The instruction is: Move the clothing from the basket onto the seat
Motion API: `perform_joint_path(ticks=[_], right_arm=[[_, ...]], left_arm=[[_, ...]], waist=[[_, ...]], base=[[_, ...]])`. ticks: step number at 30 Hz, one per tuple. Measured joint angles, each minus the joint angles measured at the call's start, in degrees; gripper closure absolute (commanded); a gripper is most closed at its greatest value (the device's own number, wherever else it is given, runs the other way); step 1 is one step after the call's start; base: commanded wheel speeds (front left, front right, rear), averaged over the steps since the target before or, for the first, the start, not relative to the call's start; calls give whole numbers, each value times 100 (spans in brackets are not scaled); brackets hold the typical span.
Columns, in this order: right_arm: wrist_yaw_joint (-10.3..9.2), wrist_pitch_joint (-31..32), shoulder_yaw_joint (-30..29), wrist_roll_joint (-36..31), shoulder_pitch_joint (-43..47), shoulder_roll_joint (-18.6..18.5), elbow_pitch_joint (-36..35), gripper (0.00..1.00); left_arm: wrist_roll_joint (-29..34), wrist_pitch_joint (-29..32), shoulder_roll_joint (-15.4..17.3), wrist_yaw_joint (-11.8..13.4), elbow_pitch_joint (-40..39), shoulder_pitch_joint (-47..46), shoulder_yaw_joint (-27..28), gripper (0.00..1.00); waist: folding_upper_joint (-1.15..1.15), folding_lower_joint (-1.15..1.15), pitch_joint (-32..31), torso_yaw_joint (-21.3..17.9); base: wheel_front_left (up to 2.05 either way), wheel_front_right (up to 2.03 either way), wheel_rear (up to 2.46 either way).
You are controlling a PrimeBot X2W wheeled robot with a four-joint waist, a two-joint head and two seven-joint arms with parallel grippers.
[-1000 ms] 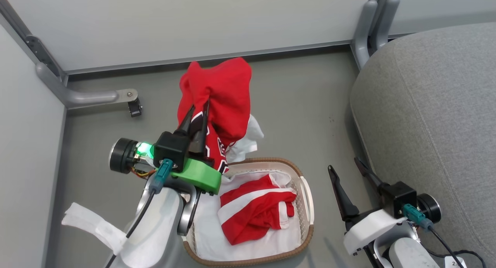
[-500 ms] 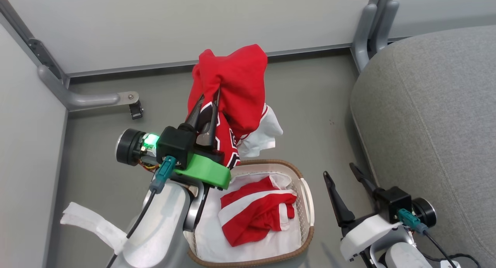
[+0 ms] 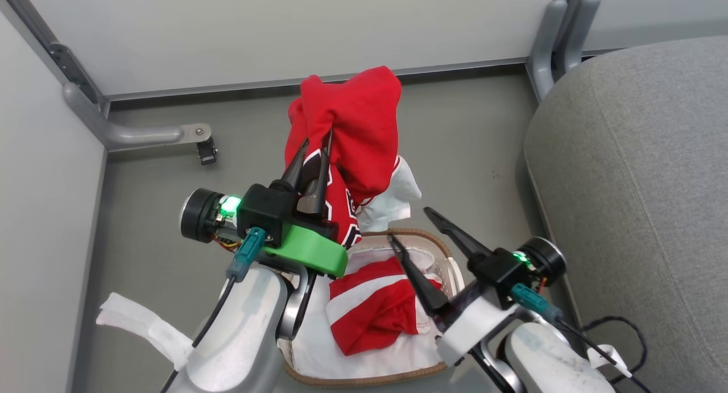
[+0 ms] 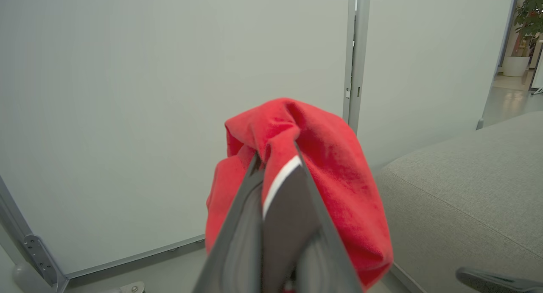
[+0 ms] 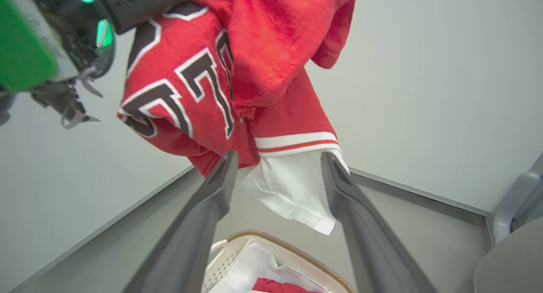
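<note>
We hold the left gripper [image 3: 317, 140] clenched on a fold of the jersey [image 3: 358, 114]. Its fingers point forward, so the cloth drapes over the tips and hangs clear above the basket [image 3: 364, 377]. The right gripper [image 3: 410, 224] stands spread wide and empty over the basket's far rim, under the hanging hem, apparently placed to gather it. The striped garment [image 3: 369, 307] lies in the basket on the white liner [image 3: 392, 356]. The seat [image 3: 637, 182] stands to the right; we judge that the right gripper's grasp of the jersey comes next.

We note large black letters [image 5: 203, 79], white-outlined, on red jersey [image 5: 271, 51]. Cloth folds across them, letters turned and cut off; we cannot read word with certainty. Head view: fragments of same letters.
</note>
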Motion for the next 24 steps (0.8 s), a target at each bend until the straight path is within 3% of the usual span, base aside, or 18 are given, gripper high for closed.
perform_joint_path(ticks=[12,24], right_arm=[[0,0,1032,132,-592,2,233,0],[0,0,961,-192,-829,81,419,0]], left_arm=[[-136,1,-1,77,11,-116,-148,100],[-304,0,-1,107,12,-191,-327,100]], waist=[[0,0,47,144],[0,0,93,215]], base=[[0,0,0],[0,0,0]])
